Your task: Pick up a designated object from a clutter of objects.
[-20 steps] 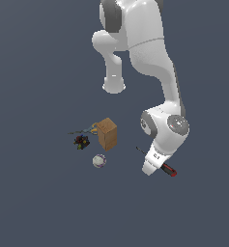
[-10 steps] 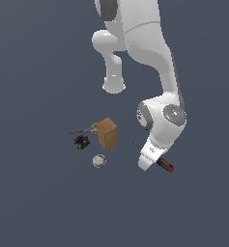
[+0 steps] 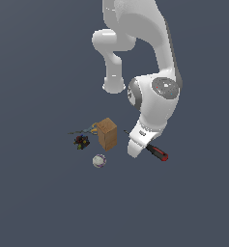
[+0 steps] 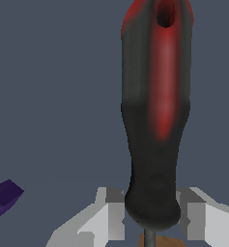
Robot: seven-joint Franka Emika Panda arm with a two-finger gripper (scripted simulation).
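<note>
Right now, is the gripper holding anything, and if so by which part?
Yes. The gripper holds the screwdriver at the handle's shaft end, one finger on each side.

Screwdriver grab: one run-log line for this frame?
phase: carrying | pincer: fingers straddle screwdriver handle | closure: closed on handle | box: untouched

Arm [image 3: 154, 72]: glossy white rounded links, grey disc caps on joints. Gripper [image 4: 151, 219]: white angular body, light grey finger pads [image 4: 195, 221].
</note>
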